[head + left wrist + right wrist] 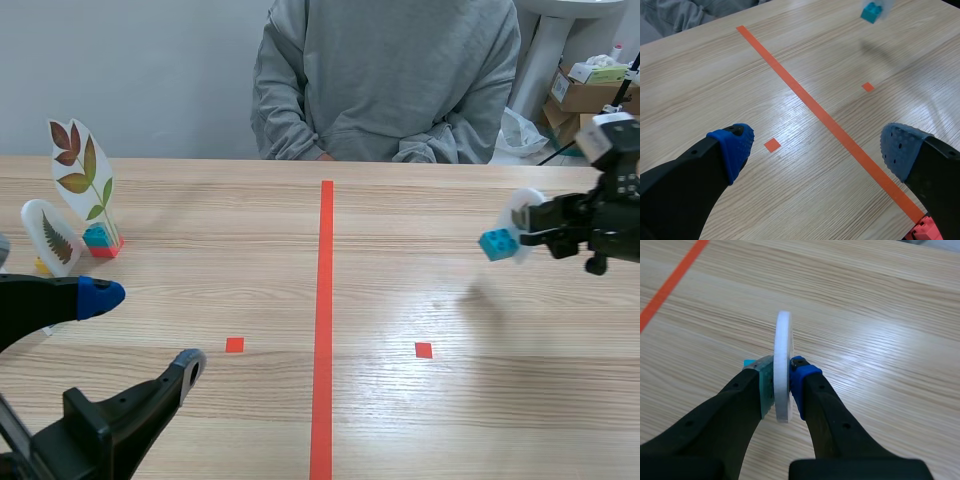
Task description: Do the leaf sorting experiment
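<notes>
The right gripper [520, 240] [782, 385] is clamping a flat white plastic leaf plaque with a rounded edge [524, 208] [783, 340] between its dotted pads. The plaque is hanging above the pale wood-grain table [450, 420], right of the orange-red tape line. A teal studded building brick [497, 243] [871, 11] is sitting on the plaque's side, against one finger.

The left gripper [145, 330] [817, 147] is standing wide open over the near left of the table, gripping nothing.

At the far left, a tall leaf-shaped plaque showing red, brown and green leaflets [85, 170] is standing upright on a teal-and-red brick base [101, 241]. Just beside it, a shorter white plaque showing a dark fern frond [52, 238] is standing upright.

A person in a grey sweatshirt [385, 80] is sitting across the table. Printing on the cardboard boxes [585, 92] behind is proving too small to read.
</notes>
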Robot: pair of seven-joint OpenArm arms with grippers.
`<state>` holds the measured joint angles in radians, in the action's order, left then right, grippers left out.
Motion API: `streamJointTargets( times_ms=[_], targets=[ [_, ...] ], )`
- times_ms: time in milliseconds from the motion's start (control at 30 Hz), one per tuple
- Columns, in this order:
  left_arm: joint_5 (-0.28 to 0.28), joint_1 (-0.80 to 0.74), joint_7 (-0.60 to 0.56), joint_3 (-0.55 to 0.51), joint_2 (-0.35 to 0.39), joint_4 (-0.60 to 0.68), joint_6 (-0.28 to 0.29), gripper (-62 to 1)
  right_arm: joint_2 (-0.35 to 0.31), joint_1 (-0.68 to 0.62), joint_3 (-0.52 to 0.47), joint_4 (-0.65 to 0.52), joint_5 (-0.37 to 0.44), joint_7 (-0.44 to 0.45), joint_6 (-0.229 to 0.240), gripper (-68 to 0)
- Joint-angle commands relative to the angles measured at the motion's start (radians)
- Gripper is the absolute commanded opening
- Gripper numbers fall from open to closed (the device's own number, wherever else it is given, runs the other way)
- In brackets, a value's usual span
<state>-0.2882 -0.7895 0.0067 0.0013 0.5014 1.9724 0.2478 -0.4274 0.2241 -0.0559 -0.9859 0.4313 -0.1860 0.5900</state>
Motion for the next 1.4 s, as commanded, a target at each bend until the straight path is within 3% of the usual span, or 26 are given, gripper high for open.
streamJointTargets(
  times_ms=[0, 367, 700, 1033, 1233, 1367],
  targets=[
    [-0.006, -0.010, -0.016, -0.002, -0.002, 0.016, 0.003, -6.7, -0.035, -0.011, -0.026, -0.025, 0.024, 0.004, 0.000, -66.2],
    [-0.006, -0.010, -0.016, -0.002, -0.002, 0.016, 0.003, -6.7, -0.068, -0.161, -0.226, -0.025, 0.048, -0.012, -0.035, -66.2],
    [-0.006, -0.010, -0.016, -0.002, -0.002, 0.016, 0.003, -6.7, -0.063, -0.256, -0.260, -0.025, 0.040, -0.011, -0.127, -66.2],
    [-0.007, -0.010, -0.016, -0.002, -0.002, 0.016, 0.003, -6.7, -0.060, -0.280, -0.260, -0.025, 0.018, -0.010, -0.161, -65.9],
    [-0.007, -0.010, -0.016, -0.002, -0.002, 0.016, 0.003, -6.7, -0.060, -0.280, -0.260, -0.025, 0.018, -0.002, -0.161, -50.5],
    [-0.007, -0.010, -0.016, -0.002, -0.002, 0.016, 0.003, -6.7, -0.060, -0.280, -0.260, -0.025, 0.018, -0.002, -0.161, -44.8]
  ],
)
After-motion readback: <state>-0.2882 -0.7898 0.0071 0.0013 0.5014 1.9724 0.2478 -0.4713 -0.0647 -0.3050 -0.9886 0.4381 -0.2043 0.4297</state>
